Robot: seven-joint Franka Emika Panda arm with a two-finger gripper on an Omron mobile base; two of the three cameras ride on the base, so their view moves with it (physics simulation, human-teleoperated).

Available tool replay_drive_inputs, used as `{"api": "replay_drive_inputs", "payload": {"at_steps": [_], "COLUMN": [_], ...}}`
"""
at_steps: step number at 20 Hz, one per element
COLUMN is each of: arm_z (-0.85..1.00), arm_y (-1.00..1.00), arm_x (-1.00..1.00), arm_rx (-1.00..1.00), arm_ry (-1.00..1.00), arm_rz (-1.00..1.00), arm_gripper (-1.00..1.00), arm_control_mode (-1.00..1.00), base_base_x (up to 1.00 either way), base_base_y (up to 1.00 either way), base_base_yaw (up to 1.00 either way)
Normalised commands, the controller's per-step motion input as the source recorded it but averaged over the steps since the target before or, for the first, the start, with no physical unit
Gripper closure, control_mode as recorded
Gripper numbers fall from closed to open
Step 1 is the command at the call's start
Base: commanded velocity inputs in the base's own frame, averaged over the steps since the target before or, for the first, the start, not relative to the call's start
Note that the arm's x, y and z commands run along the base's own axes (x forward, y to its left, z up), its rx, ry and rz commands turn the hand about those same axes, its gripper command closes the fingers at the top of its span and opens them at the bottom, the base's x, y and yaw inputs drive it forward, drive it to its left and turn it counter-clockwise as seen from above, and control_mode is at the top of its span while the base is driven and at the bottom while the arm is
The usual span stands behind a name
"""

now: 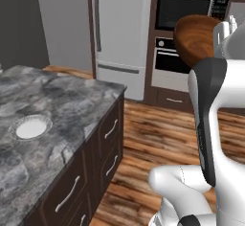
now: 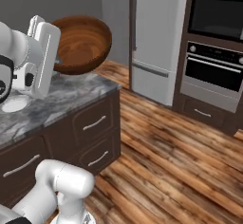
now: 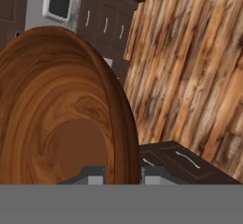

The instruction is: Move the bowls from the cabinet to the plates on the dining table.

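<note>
While fingers (image 3: 122, 174) pinch its rim, glossy reddish-brown wooden bowl (image 2: 81, 45), tilted, swirled grain

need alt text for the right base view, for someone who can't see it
The white robot arm's gripper holds a reddish-brown wooden bowl by its rim, tilted, above the corner of the grey marbled dining table. A small white plate lies on the table at far left; a steel fridge and built-in oven stand behind.

Home kitchen, steel fridge (image 1: 119, 33), built-in oven (image 2: 213, 76) and microwave (image 2: 216, 16), marbled stone table (image 1: 52, 119), plank floor (image 2: 166, 161)
</note>
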Motion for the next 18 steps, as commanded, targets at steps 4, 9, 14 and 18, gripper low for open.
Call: {"api": "replay_drive_inputs", "payload": {"at_steps": [4, 9, 14, 18], "arm_z": [0.00, 0.00, 0.00, 0.00], "arm_y": [0.00, 0.00, 0.00, 0.00], "arm_x": [0.00, 0.00, 0.00, 0.00], "arm_rx": [0.00, 0.00, 0.00, 0.00], "arm_ry": [0.00, 0.00, 0.00, 0.00], "arm_rz": [0.00, 0.00, 0.00, 0.00], "arm_gripper": [1.00, 1.00, 1.00, 1.00], "arm_control_mode": [1.00, 1.00, 1.00, 1.00], "base_base_x": [0.00, 0.00, 0.00, 0.00], "base_base_y": [0.00, 0.00, 0.00, 0.00], "base_base_yaw": [0.25, 0.25, 0.25, 0.25]}}
